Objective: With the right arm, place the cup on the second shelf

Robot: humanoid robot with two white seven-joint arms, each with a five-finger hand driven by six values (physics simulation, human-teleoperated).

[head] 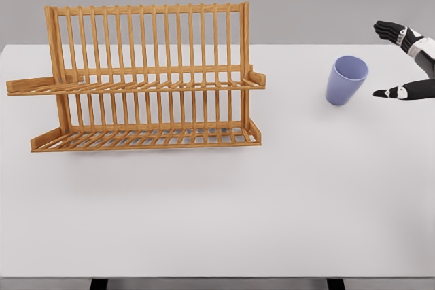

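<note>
Right hand spread wide, empty, cup just left of its fingertips. Cup looks light, rigid, smooth, likely slippery: wrap mid-wall, not the rim. Rack sits well left of the hand.

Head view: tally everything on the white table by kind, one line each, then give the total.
Wooden two-tier slatted dish rack: 1
Lavender plastic cup, standing upright and apart from the rack: 1
Total on the white table: 2
Not counted: the right hand, open beside the cup and not touching it.
</note>
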